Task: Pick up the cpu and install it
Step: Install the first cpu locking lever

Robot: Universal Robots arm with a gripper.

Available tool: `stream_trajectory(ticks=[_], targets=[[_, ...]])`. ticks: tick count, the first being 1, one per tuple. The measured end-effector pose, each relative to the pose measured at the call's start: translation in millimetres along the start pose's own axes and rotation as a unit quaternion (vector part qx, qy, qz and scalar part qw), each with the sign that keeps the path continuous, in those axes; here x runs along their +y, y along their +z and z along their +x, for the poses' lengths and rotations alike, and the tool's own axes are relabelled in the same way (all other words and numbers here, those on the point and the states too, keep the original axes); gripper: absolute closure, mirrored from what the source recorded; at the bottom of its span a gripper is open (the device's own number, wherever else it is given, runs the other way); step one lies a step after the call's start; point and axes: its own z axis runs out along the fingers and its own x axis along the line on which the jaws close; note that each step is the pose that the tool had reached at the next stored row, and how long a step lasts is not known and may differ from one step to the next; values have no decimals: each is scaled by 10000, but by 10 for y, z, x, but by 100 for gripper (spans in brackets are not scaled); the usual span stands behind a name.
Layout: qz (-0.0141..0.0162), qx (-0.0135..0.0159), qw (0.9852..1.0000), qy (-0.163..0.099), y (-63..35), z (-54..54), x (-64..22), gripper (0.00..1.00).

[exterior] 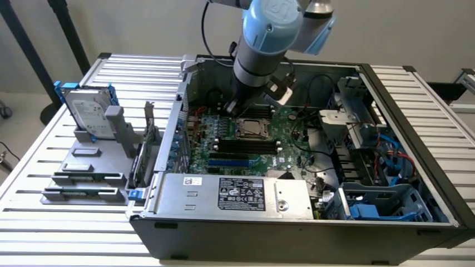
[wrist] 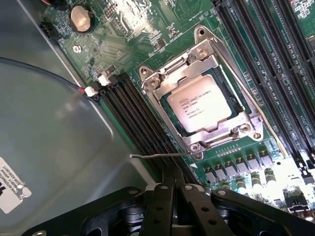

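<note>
Hand hangs closed and empty near cpu seated in socket

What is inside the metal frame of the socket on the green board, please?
The cpu lies flat inside the metal frame, its silver printed top facing up. The frame overlaps its edges; whatever is under the cpu is hidden.

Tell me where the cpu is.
The cpu sits socketed on the motherboard, framed by a metal bracket, between black memory slots, near the exterior view's middle.
</note>
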Motion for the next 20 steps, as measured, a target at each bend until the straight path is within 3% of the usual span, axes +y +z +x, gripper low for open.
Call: stream_trajectory(ticks=[10,14,20], targets=[[-112,56,9999,-107,101,-43,24,89],[-156,33,9998,-116,111,-49,24,89],[-202,25,9997,-129,136,-49,26,89]])
